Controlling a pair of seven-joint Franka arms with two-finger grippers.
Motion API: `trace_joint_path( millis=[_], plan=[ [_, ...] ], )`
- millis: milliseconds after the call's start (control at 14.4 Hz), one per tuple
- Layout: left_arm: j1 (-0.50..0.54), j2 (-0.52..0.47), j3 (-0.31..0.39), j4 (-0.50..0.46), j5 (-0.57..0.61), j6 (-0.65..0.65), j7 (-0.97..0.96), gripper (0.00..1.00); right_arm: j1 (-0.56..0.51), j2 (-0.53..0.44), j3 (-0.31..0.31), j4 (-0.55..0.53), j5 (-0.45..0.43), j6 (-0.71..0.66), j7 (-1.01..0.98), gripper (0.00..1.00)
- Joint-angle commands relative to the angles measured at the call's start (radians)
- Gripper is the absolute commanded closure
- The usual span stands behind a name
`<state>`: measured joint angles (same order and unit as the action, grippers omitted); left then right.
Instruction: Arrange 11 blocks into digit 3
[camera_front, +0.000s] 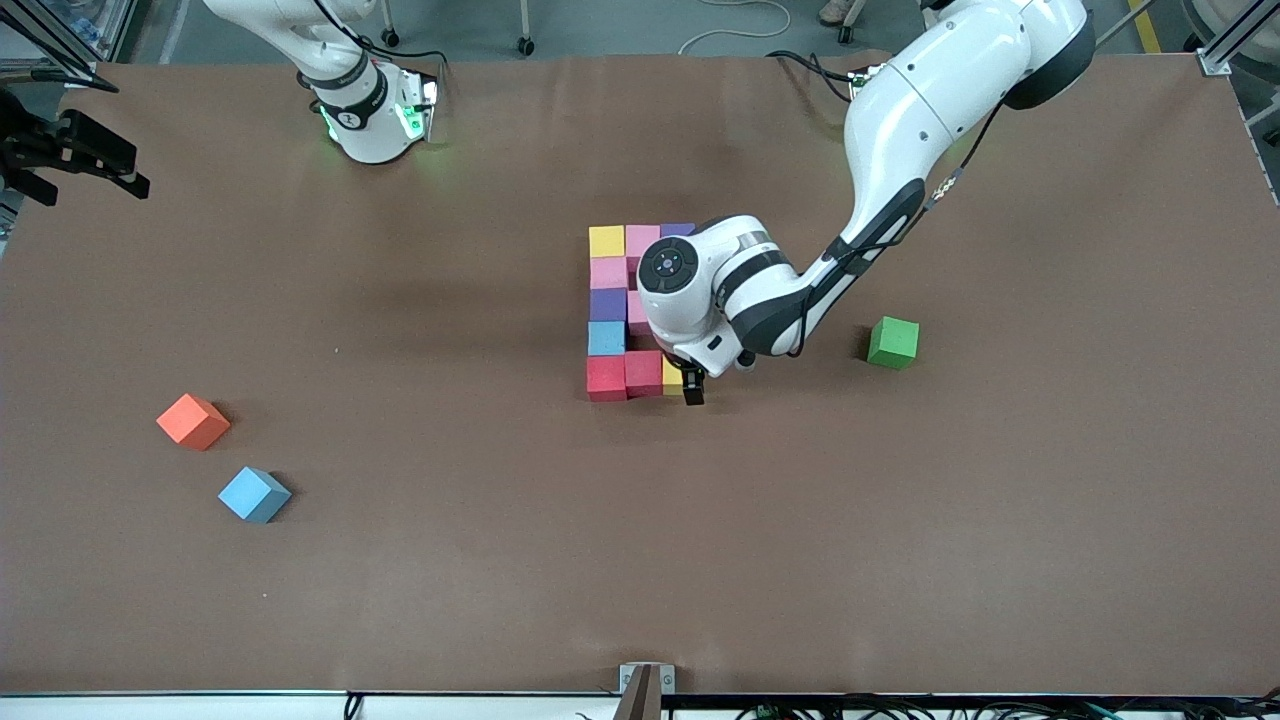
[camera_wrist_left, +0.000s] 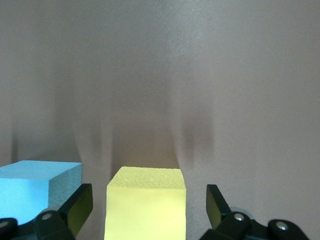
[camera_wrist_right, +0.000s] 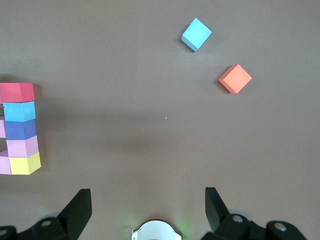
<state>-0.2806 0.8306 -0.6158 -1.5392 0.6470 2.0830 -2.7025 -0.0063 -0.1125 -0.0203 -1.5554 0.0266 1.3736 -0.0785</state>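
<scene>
The blocks form a figure (camera_front: 625, 310) at the table's middle: a column of yellow, pink, purple, light blue and red cubes, with bars of pink, purple, red and yellow cubes; the left arm's wrist hides part of it. My left gripper (camera_wrist_left: 149, 200) is open, low around the yellow cube (camera_wrist_left: 146, 202) (camera_front: 672, 377) that ends the bar nearest the front camera. A gap shows on each side of that cube. One light blue block (camera_front: 254, 494) (camera_wrist_right: 196, 34) lies loose toward the right arm's end. My right gripper (camera_wrist_right: 147, 200) waits open over bare table.
An orange cube (camera_front: 193, 421) lies beside the loose light blue block, farther from the front camera. A green cube (camera_front: 892, 342) sits toward the left arm's end, past the left forearm (camera_front: 870, 220). The right arm (camera_front: 365, 105) stays near its base.
</scene>
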Motion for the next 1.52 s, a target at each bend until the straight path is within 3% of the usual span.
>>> trace_joint_path(
  millis=[0,277,485,693,1109,1455],
  plan=[
    [-0.006,-0.036,0.001,-0.004,0.022,-0.001,-0.022,0.0,-0.008,-0.021,0.008,-0.014,-0.005,-0.005,0.002,0.0],
    [0.0,-0.141,-0.005,0.001,0.02,-0.003,-0.002,0.0,-0.008,-0.021,0.008,-0.014,-0.005,-0.005,0.002,0.0],
    [0.012,-0.194,-0.005,0.046,0.003,-0.062,0.137,0.0,-0.008,-0.021,0.008,-0.014,-0.005,-0.005,0.003,0.0],
    [0.03,-0.212,-0.001,0.102,0.005,-0.147,0.414,0.0,-0.008,-0.021,0.008,-0.015,-0.005,-0.008,0.003,0.0],
    [0.158,-0.284,0.001,0.109,0.005,-0.199,1.051,0.0,-0.008,-0.021,0.008,-0.019,0.007,-0.013,0.006,0.0],
    [0.266,-0.344,-0.005,0.122,-0.033,-0.304,1.427,0.0,-0.004,-0.021,0.008,-0.017,-0.004,0.019,-0.007,0.0]
  ],
)
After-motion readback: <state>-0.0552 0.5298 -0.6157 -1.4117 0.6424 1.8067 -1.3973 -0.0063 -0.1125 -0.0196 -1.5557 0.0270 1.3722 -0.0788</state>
